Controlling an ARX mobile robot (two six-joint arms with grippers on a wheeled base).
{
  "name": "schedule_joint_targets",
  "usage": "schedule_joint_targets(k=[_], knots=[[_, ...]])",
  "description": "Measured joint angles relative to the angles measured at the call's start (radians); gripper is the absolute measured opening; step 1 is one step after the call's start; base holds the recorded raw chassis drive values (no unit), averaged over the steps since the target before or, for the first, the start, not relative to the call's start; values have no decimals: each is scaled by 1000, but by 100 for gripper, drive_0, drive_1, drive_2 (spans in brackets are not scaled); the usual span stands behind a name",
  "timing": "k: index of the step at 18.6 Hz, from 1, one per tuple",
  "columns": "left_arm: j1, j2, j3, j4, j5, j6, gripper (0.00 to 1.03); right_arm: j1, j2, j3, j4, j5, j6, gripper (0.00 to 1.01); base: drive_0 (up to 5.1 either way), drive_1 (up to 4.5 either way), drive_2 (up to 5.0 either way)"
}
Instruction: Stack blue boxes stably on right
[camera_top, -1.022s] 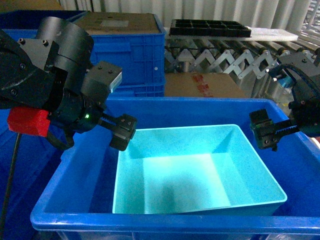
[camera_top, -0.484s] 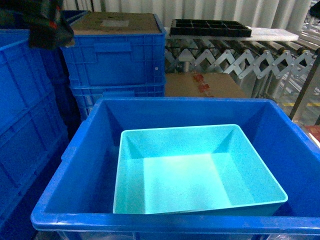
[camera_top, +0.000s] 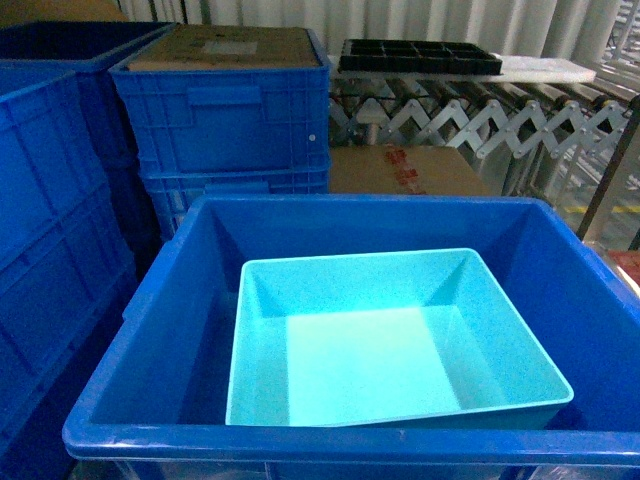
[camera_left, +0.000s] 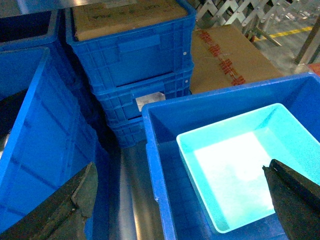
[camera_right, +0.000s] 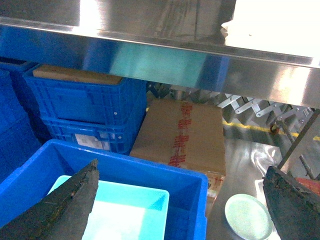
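One smooth, squarish turquoise tub (camera_top: 390, 345) sits open side up inside one larger royal-blue crate (camera_top: 150, 400), set toward its right wall and slightly askew. Both arms are out of the head view; each wrist camera shows its jaws spread wide, holding nothing, above the crate.

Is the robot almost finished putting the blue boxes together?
It looks nearly finished. Done: the turquoise tub sits inside the big blue crate, tucked toward its right side. In hand: nothing, since the left gripper and right gripper are both open, up above the crate. Left: maybe nothing, though the tub looks slightly skewed rather than square to the crate.
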Motion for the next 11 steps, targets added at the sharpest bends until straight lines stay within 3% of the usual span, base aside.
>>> schedule_joint_targets(k=[2, 3, 4, 5, 7, 9, 11], knots=[[2, -1, 0, 1, -2, -2, 98, -1, 5, -3, 0, 0, 0, 98, 0, 0, 0], [2, -2, 0, 3, -3, -4, 98, 36, -23, -69, 156, 140, 29, 88, 0, 0, 0], [-2, -32, -87, 235, -72, -8, 90, 42, -67, -141, 219, 213, 40, 80, 0, 0, 0], [15, -81, -178, 361, -95, -13, 81, 51, -123, -241, 280, 267, 50, 69, 0, 0, 0], [89, -192, -378, 562, -72, -17, 57, 41, -190, -412, 360, 294, 60, 45, 0, 0, 0], [134, -256, -507, 609, -10, -18, 32, 46, -257, -549, 412, 293, 60, 19, 0, 0, 0], [158, -289, -562, 618, 13, -18, 19, 46, -290, -595, 429, 293, 60, 8, 0, 0, 0]])
